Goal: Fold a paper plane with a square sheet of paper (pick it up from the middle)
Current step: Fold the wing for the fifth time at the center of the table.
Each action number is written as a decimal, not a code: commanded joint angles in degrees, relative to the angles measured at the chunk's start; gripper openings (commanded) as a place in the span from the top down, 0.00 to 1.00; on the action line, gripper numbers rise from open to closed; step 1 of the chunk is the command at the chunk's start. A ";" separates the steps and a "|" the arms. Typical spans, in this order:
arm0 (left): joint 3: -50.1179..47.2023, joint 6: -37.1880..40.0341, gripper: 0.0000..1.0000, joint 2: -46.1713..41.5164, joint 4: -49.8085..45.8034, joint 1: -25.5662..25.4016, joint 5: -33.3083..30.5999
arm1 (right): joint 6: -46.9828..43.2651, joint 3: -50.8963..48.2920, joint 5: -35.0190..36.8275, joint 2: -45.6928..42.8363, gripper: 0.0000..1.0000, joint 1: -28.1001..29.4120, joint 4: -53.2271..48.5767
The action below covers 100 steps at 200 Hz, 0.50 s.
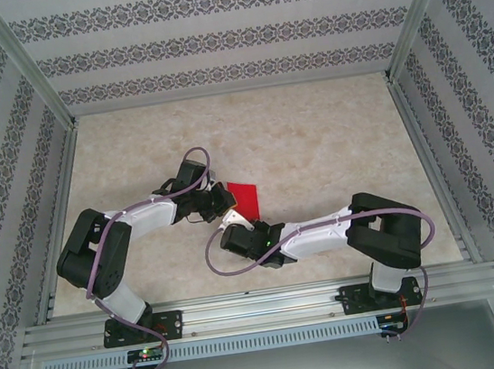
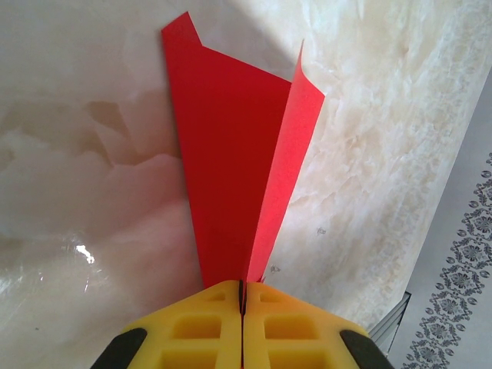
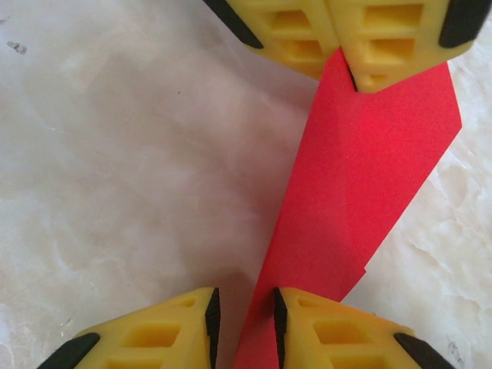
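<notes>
I see the folded red paper mid-table, just right of the left gripper and just beyond the right gripper. Left gripper is closed tight on the paper's narrow end. From there the paper fans out wider, with one flap standing up off the surface along a crease. On the right wrist cam the right gripper is narrow but not clamped: the paper runs down between its fingers, close against one pad, with a sliver of gap on the other side. Left gripper pinches the paper's far end at the top of that view. Both arms bend inward, heads close together, purple cables looping over them. Surface is a glossy beige marble-look table. Patterned wallpaper walls on three sides, aluminium rail along the near edge.
</notes>
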 commanded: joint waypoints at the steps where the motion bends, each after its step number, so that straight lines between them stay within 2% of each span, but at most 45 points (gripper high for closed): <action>1: -0.76 -0.28 0.92 -1.70 0.16 0.42 -0.25 | -0.96 1.52 2.83 0.53 0.73 0.92 -1.06; 57: -0.84 -0.27 0.92 -1.68 -0.39 0.42 -0.27 | -0.40 2.87 4.14 1.79 0.89 1.13 -2.87; 100: -0.93 -0.36 0.92 -1.96 -0.58 0.41 -0.49 | -0.18 3.37 5.75 2.13 0.96 1.27 -3.88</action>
